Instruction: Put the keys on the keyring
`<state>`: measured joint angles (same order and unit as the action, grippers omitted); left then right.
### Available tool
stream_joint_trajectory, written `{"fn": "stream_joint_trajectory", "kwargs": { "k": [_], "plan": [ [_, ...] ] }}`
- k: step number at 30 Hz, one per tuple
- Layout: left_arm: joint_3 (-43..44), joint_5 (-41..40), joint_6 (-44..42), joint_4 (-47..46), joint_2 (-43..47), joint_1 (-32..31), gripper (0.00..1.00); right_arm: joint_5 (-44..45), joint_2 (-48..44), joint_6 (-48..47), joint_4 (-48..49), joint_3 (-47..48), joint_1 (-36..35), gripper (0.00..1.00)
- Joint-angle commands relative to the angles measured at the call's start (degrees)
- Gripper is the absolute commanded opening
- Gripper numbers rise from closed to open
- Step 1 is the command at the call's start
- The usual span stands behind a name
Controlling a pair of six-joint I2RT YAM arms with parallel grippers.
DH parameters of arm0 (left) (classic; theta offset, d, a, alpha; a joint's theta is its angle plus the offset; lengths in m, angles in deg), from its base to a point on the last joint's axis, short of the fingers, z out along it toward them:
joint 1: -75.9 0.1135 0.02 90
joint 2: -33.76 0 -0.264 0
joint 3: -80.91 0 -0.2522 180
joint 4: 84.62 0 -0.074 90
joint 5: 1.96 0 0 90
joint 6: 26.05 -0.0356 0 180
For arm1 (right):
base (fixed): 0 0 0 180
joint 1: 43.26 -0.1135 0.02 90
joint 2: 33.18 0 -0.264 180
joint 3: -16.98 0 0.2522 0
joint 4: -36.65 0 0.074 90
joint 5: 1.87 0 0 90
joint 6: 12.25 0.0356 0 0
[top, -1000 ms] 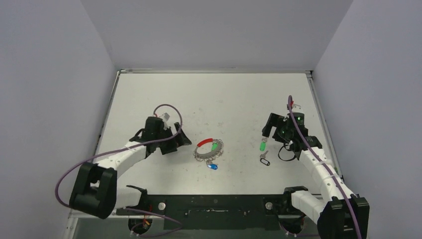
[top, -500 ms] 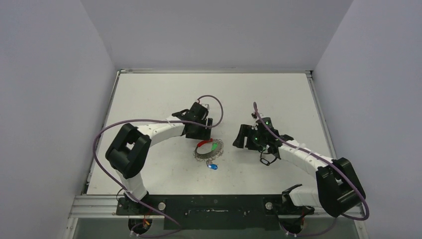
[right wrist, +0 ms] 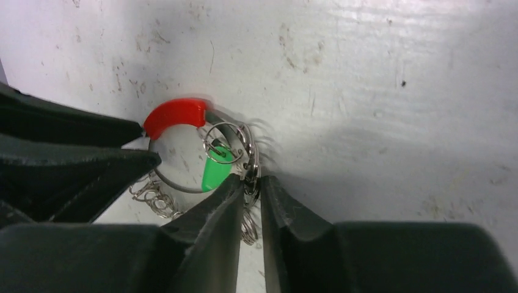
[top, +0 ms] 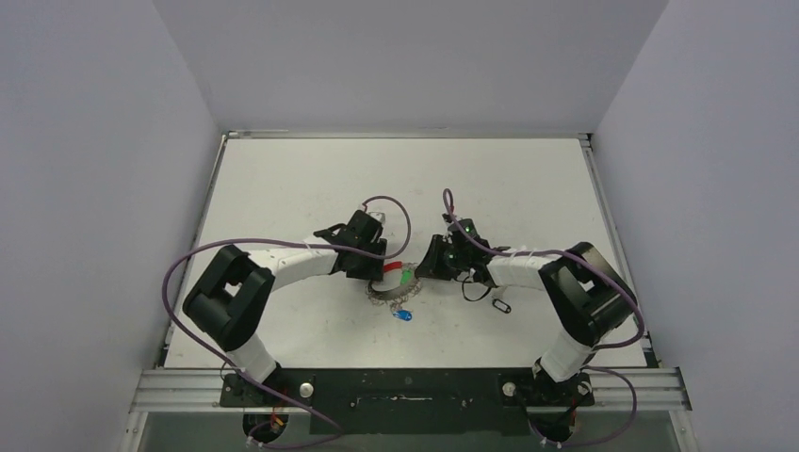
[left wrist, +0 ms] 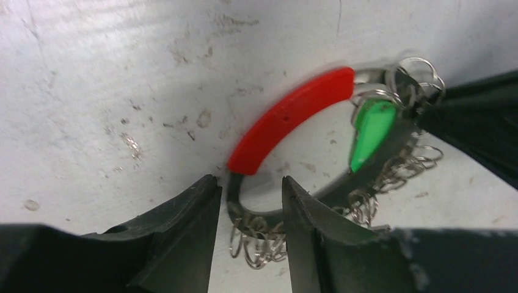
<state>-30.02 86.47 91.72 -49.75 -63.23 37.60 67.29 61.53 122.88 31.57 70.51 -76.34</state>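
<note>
The keyring [top: 382,294], a silvery coil loop with a red section [top: 388,267], lies mid-table. A green key [top: 407,278] rests inside the loop and a blue key [top: 403,315] lies just near of it. My left gripper [top: 375,266] sits at the ring's left. In the left wrist view its jaws [left wrist: 249,183] are narrowed but open, straddling the dark band below the red section [left wrist: 287,119], with gaps showing. My right gripper [top: 421,270] is at the ring's right. Its fingers [right wrist: 251,180] are shut on the coils beside the green key [right wrist: 215,173].
A thin black cable loop [top: 500,306] hangs from the right gripper, right of the keyring. The two grippers face each other across the ring, a few centimetres apart. The left fingers [right wrist: 73,165] fill the left of the right wrist view. Grey walls stand around the table's far edge [top: 405,137].
Both arms swung inward from the table's sides to the keyring. Both sets of jaws narrowed from wide open; the right ones closed on the ring's coils.
</note>
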Motion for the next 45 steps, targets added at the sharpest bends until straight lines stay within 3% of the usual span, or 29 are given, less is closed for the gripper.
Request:
{"fn": "stream_joint_trajectory", "kwargs": {
  "k": [1, 3, 11, 14, 18, 20, 24, 25, 33, 38, 45],
  "plan": [
    [-6.7, 6.2, 5.1, -3.7, 2.6, -0.3, 0.37, -1.3, 3.5, 1.8, 4.5, 4.5, -0.1, 0.12],
    [-9.5, 8.0, 7.2, -6.4, 3.9, -0.6, 0.31, -1.7, 5.4, 1.1, 3.4, 6.9, -0.1, 0.01],
    [-16.3, 8.8, 14.2, -13.7, 8.4, -6.2, 0.27, -2.8, 12.3, -6.8, -10.2, 20.0, -3.5, 0.0],
    [-17.3, 6.3, 14.4, -14.1, 10.5, -8.1, 0.3, -1.3, 11.2, -10.0, -14.5, 21.4, -4.0, 0.16],
    [-20.1, 4.0, 14.3, -15.0, 14.6, -8.2, 0.54, 1.3, 5.0, -15.4, -19.6, 21.1, -4.0, 0.52],
    [-21.4, 2.4, 13.7, -15.1, 17.2, -8.2, 0.68, 3.2, 1.1, -18.1, -22.7, 20.7, -3.9, 0.65],
    [-22.4, -1.3, 11.5, -13.0, 21.6, -7.6, 0.96, 5.1, -6.5, -19.1, -24.7, 18.1, -3.4, 0.78],
    [-22.3, -2.2, 10.9, -12.2, 22.6, -7.3, 0.97, 5.5, -8.1, -19.1, -25.1, 17.6, -3.4, 0.8],
    [-22.0, 0.9, 8.2, -12.4, 26.3, -0.8, 0.97, 8.5, -19.4, -18.9, -23.4, 8.8, -3.3, 0.91],
    [-22.2, 5.6, 8.1, -14.4, 25.2, 2.6, 0.94, 7.3, -22.8, -13.8, -15.5, -1.1, -3.5, 0.92],
    [-21.9, 9.1, 8.6, -18.0, 20.4, 2.8, 0.82, 6.0, -21.0, -8.6, -6.4, -8.4, -4.0, 0.88]
  ]
}}
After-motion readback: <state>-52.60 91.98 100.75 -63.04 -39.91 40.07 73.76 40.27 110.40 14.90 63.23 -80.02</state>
